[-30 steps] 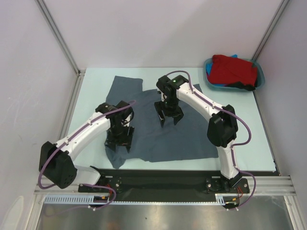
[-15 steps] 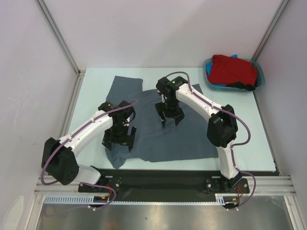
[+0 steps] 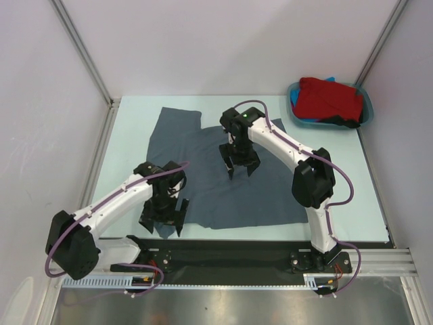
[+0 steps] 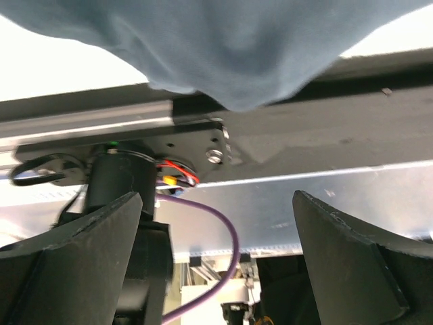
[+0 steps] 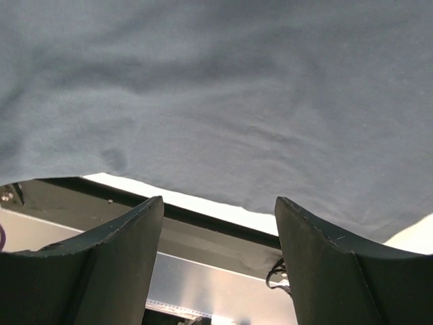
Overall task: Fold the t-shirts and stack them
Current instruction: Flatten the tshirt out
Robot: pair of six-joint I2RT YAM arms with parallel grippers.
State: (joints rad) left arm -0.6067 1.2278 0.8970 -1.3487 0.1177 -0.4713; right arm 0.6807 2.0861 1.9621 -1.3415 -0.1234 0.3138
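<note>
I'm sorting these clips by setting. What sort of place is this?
Probably a robotics lab test cell, not a home: left arm and right arm bolted to a black rail, white panel walls closing in the table, with a grey t-shirt and a teal tub as props.

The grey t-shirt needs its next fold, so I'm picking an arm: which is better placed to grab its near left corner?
Probably the left. The left gripper hangs open right over that corner of the grey t-shirt; the right gripper, also open, sits over the shirt's middle.
</note>
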